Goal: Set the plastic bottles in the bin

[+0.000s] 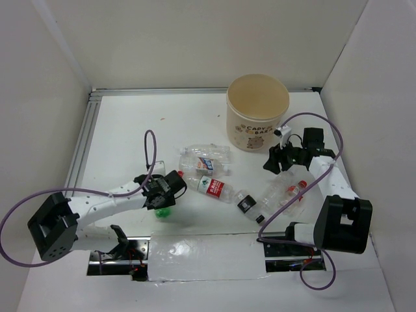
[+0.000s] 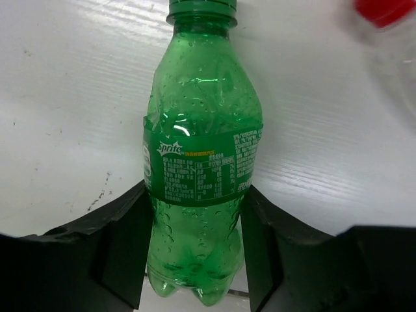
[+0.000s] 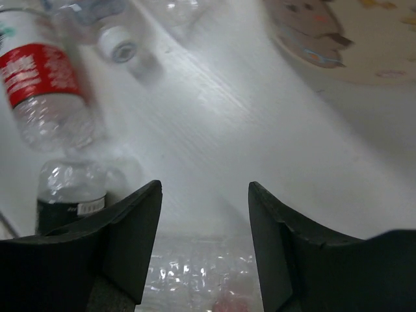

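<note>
Left gripper (image 2: 198, 195) clamps green bottle (image 2: 195, 117) mid-body, ready for bin (image 1: 257, 123); right gripper (image 3: 205, 195) part open, empty, above clear bottle (image 3: 195, 276).

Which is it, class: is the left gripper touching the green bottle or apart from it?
Touching. In the left wrist view the green bottle sits between the fingers of the left gripper, both flush against its sides, no gap showing.

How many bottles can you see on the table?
7: green bottle in the left gripper; two clear bottles, red-labelled bottle and black-labelled bottle in the middle; clear bottle and red-capped bottle by the right arm.
</note>
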Controlling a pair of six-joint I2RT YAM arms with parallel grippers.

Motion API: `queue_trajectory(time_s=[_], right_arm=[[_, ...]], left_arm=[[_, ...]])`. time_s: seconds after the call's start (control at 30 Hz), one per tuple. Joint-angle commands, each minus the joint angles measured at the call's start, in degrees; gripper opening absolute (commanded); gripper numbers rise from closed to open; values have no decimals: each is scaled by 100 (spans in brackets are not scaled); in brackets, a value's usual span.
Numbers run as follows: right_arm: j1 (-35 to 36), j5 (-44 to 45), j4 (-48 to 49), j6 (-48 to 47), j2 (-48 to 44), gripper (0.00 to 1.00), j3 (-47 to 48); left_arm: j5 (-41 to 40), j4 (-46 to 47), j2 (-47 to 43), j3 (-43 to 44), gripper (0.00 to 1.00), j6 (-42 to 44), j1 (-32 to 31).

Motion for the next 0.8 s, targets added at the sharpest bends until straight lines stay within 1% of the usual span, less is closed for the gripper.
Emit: queue_trajectory(time_s=[0.0,0.03,0.07,0.1,0.13,0.17,0.2,0.23,0.3,0.33,0.37,0.4,0.43,0.47,0.5,0.53,0.57,0.6,0.63,0.67,0.7,0.73,0.77], right_arm=[[-1,-1261,-1196,-1510,-165,62,473],[-1,-1428,-1485,-1678,-165,62,474],[-1,-1430,-1540,-1819,-165,62,543],[68,-1430,-1541,-1820,-165,62,544],[147,-1430,-1541,-1820,-165,64,544],[148,-1377,-1541,-1820,-165,64,544],[279,-1255,-1471,-1742,-165,65,544],[349,-1254,-1471,-1741,-165,66,544],[534,-949,-1418,-1401,-165,72,544],[639,-824,-1418,-1311,-165,74,544],[840,-736,-1418,-1311,-165,75,544],[921,-666,-1418,-1241,-165,77,544],[1009,-587,-1496,-1188,-165,77,544],[1183,-586,-1549,-1187,-234,77,544],[1281,-455,-1602,-1100,-235,77,544],[1369,-402,-1602,-865,-287,78,596],[1518,-401,-1733,-862,-288,78,701],[1597,-253,-1813,-862,-288,80,763],[1668,-174,-1883,-636,-235,80,833],[1729,-173,-1971,-634,-235,81,947],[1904,-68,-1972,-582,-148,81,948],[2028,176,-2032,-485,-95,83,1009],[2133,309,-2094,-363,-42,84,1010]], left_arm=[[-314,126,-432,899,1,766,-240],[-367,126,-433,1174,0,978,-328],[-368,257,-485,1455,0,1232,-329],[-368,432,-486,1736,0,1870,-329],[-368,616,-486,2304,0,2190,-329],[-315,844,-286,2589,0,2532,-329],[-184,1638,-5,3166,0,3458,-329],[-183,1646,-2,3467,0,3467,-329],[-17,2189,654,4109,0,4054,-329],[97,2696,927,4443,0,4500,-329],[220,2901,1216,5133,0,4644,-250],[413,3069,1837,5497,0,4697,-102],[528,3244,2139,5831,0,4750,-39],[607,3620,2429,6444,0,4881,-39],[608,3763,2719,6763,0,4882,40],[747,3834,3305,7097,1,4882,110],[749,3835,3607,7796,4,4882,111],[810,3835,3906,8151,6,4882,172],[871,3731,4196,8494,7,4882,233],[802,3677,4695,8785,11,4822,234],[801,3677,4891,9179,15,4821,234],[801,3677,5032,9270,18,4751,312],[732,3677,5138,9271,26,4655,313]])
